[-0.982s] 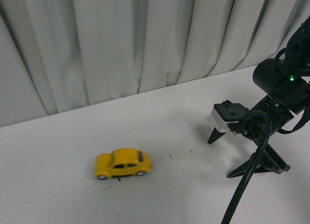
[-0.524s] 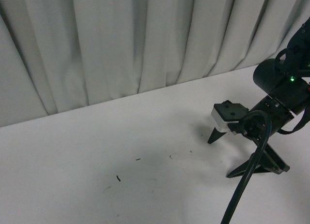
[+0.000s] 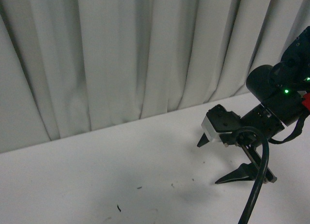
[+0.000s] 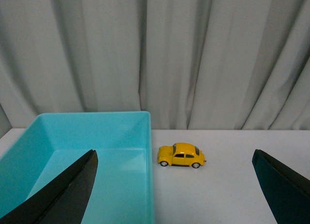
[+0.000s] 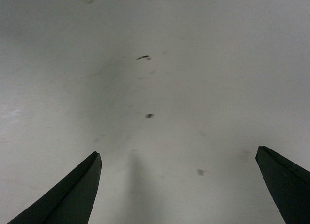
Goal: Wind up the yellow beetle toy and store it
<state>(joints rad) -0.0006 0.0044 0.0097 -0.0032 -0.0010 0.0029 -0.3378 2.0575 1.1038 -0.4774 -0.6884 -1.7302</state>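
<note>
Right gripper (image 3: pixel 209 162) hangs low over the white table (image 3: pixel 97 175), jaws spread wide and empty. The left gripper (image 4: pixel 173 152) gapes empty too. By the curtain (image 4: pixel 193 54) sits a teal bin (image 4: pixel 72 137), with the yellow beetle toy (image 4: pixel 181 156) just outside its wall.

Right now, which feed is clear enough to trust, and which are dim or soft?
Left wrist view: evenly lit and sharp on the small glossy yellow beetle toy car beside the turquoise plastic bin. Front view: dim and slightly soft, faint shadow on the white table by the right tool; no car in frame. Right wrist view: grey, soft, dark specks only.
</note>
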